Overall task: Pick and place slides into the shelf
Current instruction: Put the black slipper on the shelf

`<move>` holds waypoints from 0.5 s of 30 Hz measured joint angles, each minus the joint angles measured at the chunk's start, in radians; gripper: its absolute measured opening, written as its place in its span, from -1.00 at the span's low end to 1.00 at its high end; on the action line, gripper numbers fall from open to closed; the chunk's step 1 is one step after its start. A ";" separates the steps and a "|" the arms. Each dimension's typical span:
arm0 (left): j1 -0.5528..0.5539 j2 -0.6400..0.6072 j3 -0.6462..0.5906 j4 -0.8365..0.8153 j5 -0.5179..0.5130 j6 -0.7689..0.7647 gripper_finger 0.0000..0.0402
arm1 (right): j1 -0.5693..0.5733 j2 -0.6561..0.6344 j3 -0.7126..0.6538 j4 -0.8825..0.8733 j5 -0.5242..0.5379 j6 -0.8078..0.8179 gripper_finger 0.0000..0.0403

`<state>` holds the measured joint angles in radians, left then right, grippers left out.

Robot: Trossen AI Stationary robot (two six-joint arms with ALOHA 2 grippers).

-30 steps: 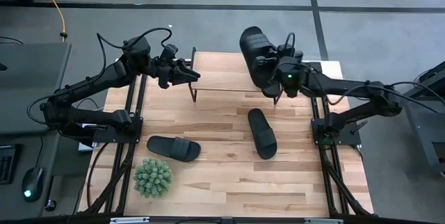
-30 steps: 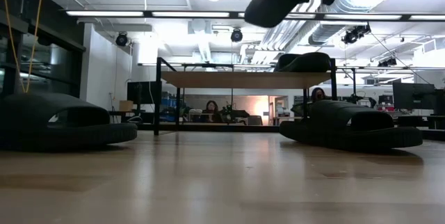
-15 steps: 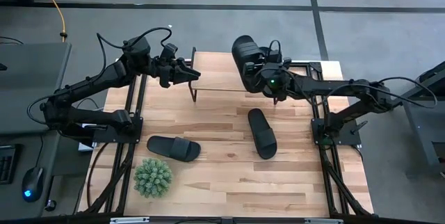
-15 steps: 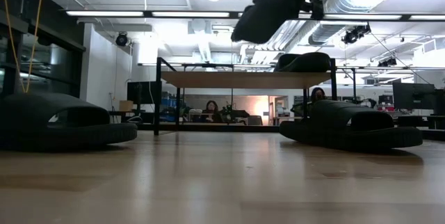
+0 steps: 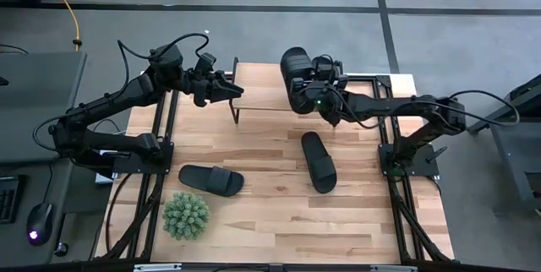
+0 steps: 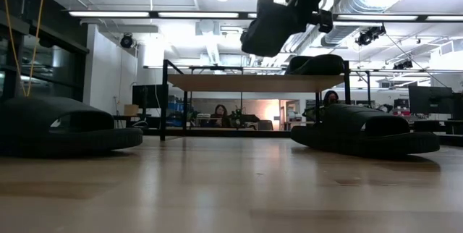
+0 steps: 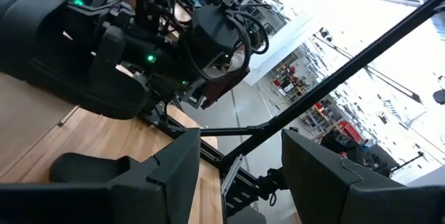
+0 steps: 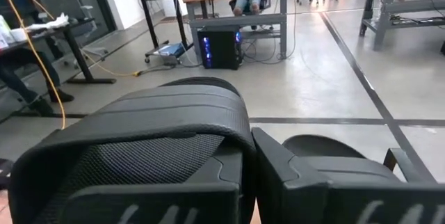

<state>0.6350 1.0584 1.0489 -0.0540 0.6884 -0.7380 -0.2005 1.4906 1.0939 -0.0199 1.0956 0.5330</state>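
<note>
My right gripper is shut on a black slide and carries it in the air over the shelf, a light plank on thin black legs. Another slide lies flat on the shelf's top toward its right end. Two more slides rest sole-down on the table, one near the left and one at the middle. My left gripper hangs open and empty, level, just off the shelf's left end. My right gripper holds the slide by its wide ribbed strap, with the fingers shut at the strap's edge. They come at it nearly level from the table's right. The slide is lifted clear and hangs tilted, above the shelf's top.
A small green plant stands at the near left of the table. Black frame rails run along both table sides. Bare plank shows on the shelf's left and middle.
My right gripper has gone down and toward the table's left, carrying the slide from over the shelf's right part toward its middle. The slide has tipped steeper and hangs lower over the plank. My left arm has kept still.
</note>
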 joint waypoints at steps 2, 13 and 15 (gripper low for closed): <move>0.000 0.000 0.000 0.000 0.001 0.000 -0.07 | 0.000 0.004 -0.005 -0.002 -0.005 0.013 -1.00; 0.000 0.000 0.000 0.000 0.048 -0.007 -0.07 | 0.000 0.004 -0.046 -0.093 -0.026 0.087 -1.00; 0.000 0.000 0.000 0.000 0.052 -0.007 -0.07 | 0.000 0.004 -0.046 -0.089 -0.026 0.074 -1.00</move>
<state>0.6350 1.0584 1.0489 -0.0540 0.7406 -0.7448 -0.2005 1.4944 1.0481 -0.1084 1.0698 0.6066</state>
